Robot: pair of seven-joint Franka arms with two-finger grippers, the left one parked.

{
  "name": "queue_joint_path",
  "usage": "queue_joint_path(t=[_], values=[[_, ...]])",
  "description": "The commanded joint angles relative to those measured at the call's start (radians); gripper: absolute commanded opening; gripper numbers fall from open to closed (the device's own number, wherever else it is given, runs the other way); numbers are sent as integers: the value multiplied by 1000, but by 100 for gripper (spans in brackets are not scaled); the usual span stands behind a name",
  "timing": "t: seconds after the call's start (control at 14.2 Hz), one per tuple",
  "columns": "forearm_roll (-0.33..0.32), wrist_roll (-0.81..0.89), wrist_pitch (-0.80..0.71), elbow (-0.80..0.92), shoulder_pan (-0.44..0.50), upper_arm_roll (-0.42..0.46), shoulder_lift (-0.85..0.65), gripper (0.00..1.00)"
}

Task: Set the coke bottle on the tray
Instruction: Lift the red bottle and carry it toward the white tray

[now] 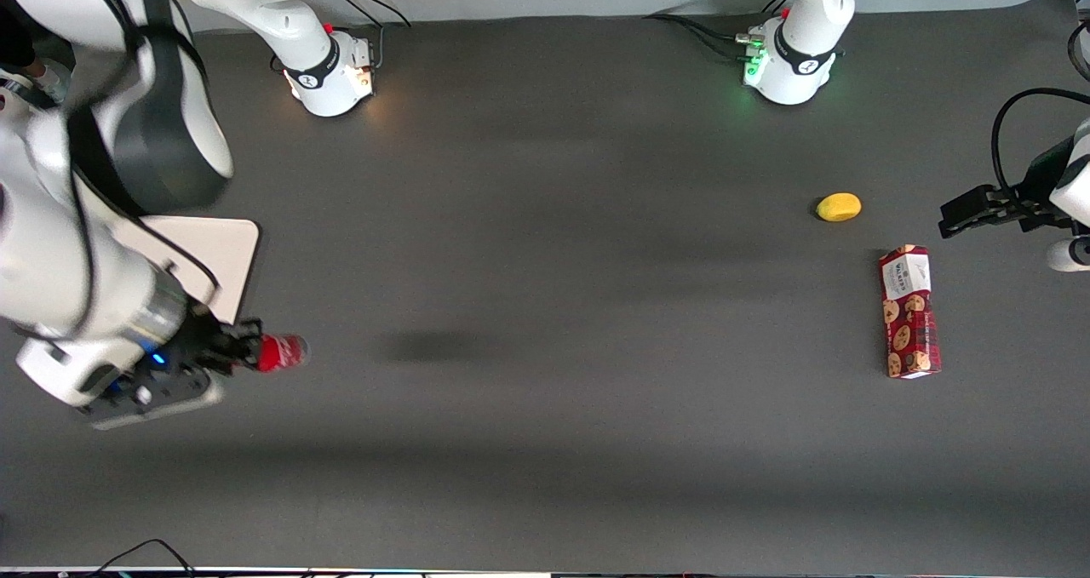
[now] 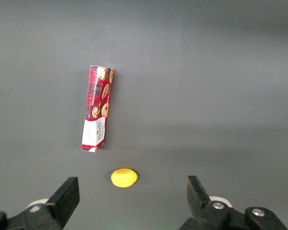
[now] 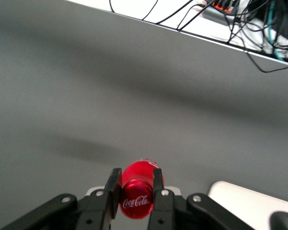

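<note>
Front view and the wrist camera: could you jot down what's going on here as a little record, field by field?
gripper: the right gripper is shut on the coke bottle, beside the tray's near corner
coke bottle: coke bottle held between the fingers, logo visible
tray: tray partly hidden by the arm; bottle not on it yet
cookie box: cookie box lying flat toward the parked arm's end
yellow object: small yellow object farther from the front camera than the box, apart from it
</note>
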Motion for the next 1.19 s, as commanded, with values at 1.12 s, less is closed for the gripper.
queue_joint_path(t=[1.12], values=[[200,-1325,573,-974,-61,-763,-512,0]])
